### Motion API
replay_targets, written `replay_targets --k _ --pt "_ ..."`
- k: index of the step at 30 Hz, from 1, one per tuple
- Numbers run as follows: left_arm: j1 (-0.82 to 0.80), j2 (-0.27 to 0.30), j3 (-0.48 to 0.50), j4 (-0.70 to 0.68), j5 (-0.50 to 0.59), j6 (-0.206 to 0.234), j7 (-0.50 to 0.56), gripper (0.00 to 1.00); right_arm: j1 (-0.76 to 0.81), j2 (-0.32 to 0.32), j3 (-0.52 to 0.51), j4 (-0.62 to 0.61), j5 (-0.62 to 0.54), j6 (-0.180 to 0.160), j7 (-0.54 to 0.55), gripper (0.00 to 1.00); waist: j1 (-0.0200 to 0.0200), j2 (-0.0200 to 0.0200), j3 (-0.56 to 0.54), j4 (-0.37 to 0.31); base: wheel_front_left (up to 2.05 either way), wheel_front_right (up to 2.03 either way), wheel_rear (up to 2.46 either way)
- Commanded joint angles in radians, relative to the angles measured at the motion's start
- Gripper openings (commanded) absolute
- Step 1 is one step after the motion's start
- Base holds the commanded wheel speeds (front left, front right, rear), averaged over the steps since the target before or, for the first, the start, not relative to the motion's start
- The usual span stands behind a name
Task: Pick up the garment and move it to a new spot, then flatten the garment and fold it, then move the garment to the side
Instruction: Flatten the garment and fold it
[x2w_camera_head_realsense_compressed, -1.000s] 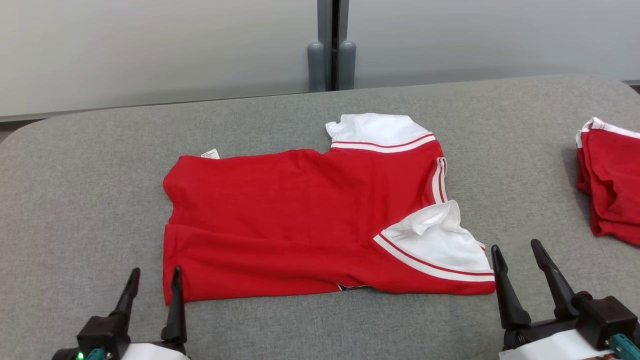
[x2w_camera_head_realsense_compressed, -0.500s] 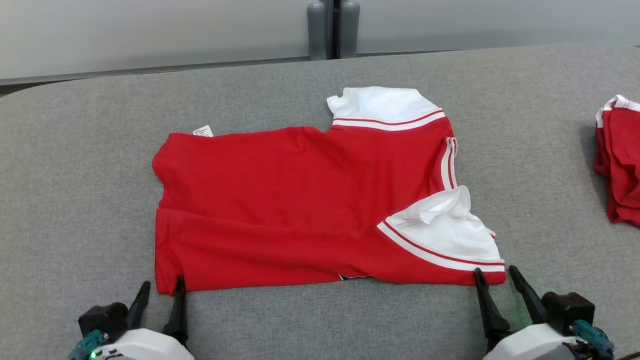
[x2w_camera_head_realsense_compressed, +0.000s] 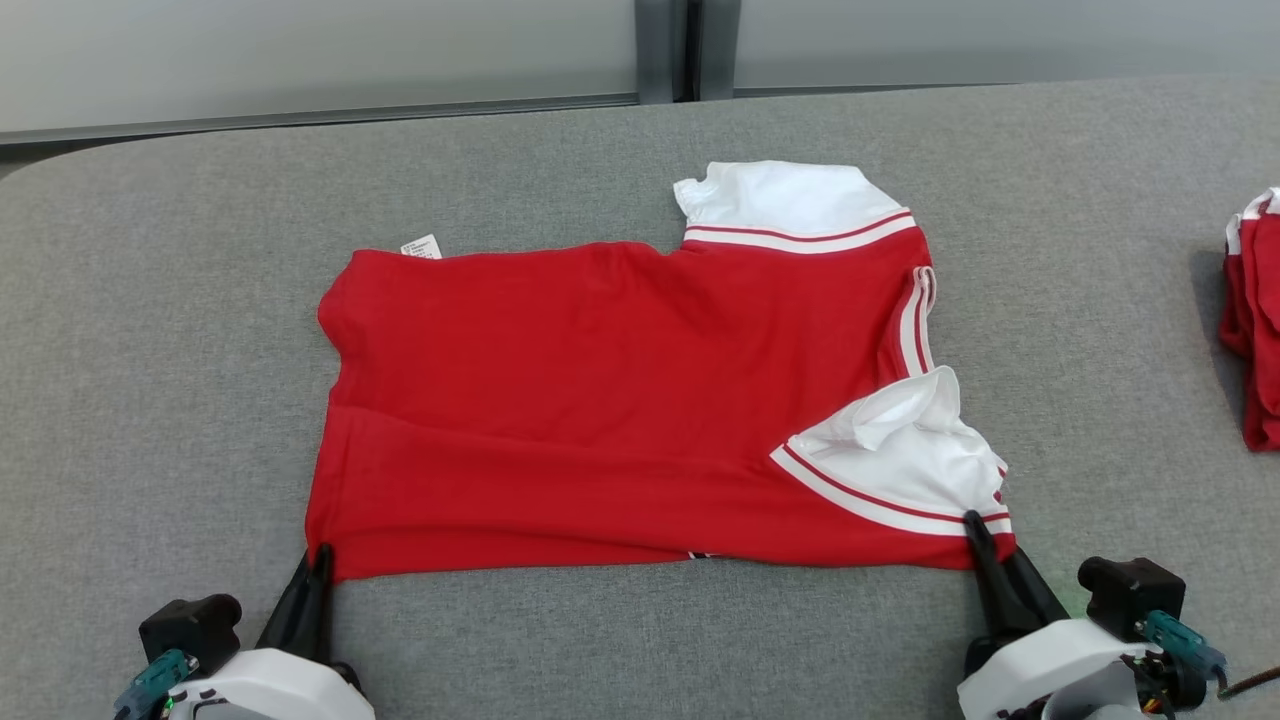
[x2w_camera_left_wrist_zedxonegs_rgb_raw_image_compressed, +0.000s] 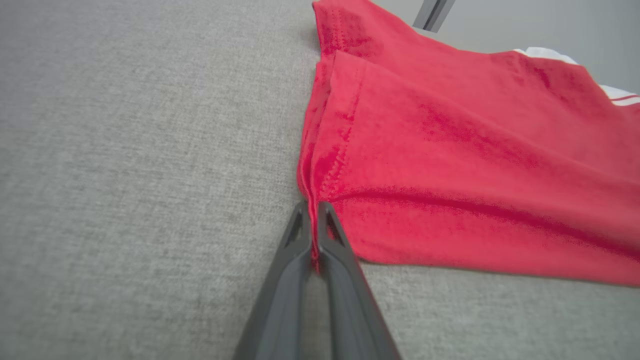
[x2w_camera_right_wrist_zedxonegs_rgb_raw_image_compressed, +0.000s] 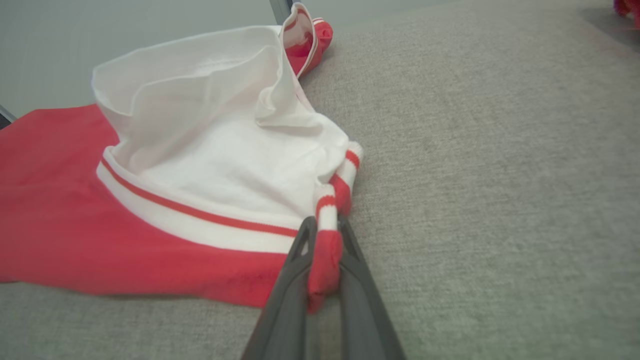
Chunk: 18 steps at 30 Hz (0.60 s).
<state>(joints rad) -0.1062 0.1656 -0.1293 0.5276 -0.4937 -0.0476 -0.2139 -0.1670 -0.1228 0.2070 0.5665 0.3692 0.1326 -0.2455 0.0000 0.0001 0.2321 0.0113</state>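
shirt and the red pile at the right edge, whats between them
Bare grey surface, seen in the head view; the shirt and the pile lie apart.

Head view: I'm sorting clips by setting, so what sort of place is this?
Likely a test room for folding clothes: a wide table covered in grey cloth, pale wall panels behind, a red shirt laid out, more red clothing at the right.
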Motion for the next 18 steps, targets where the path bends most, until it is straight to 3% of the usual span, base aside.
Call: replay_targets --k 1,12,18 --pt "0.04 0.019 0.003 -0.002 -0.005 0.004 0.017 0.0 0.023 -0.02 -0.007 -0.005 0.012 -0.003 0.001 0.0 0.0 -0.0001 -0.009 0.007 0.0 0.0 0.0" --pt "0.184 0.09 0.014 -0.227 -0.04 0.026 0.169 0.0 0.203 -0.049 -0.044 -0.209 0.049 -0.003 0.096 0.0 0.0 -0.0001 -0.082 0.027 0.0 0.0 0.0" --pt "0.311 0.122 0.021 -0.356 -0.085 0.06 0.311 0.0 0.362 -0.037 -0.076 -0.353 0.03 -0.003 0.195 0.0 0.0 -0.0001 -0.128 0.038 0.0 0.0 0.0"
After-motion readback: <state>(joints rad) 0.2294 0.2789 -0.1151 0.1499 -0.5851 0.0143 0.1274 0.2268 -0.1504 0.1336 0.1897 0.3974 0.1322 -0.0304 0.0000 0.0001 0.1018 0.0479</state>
